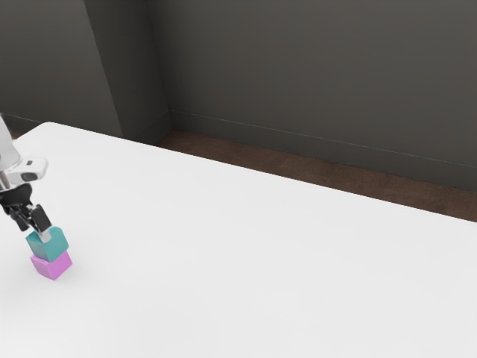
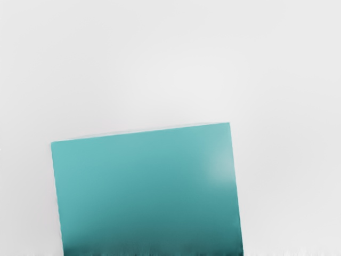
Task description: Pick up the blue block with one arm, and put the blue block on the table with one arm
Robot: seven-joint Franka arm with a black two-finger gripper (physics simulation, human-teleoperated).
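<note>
Supporting the blue block [image 1: 49, 246], exterior view: pink block [image 1: 52, 267]; end effector [image 1: 36, 228] apart or together, unclear.

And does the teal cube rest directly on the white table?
No, the teal cube is above the magenta cube, which stands on the white table.

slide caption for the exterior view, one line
Gripper at the blue block, just above a pink block
</note>
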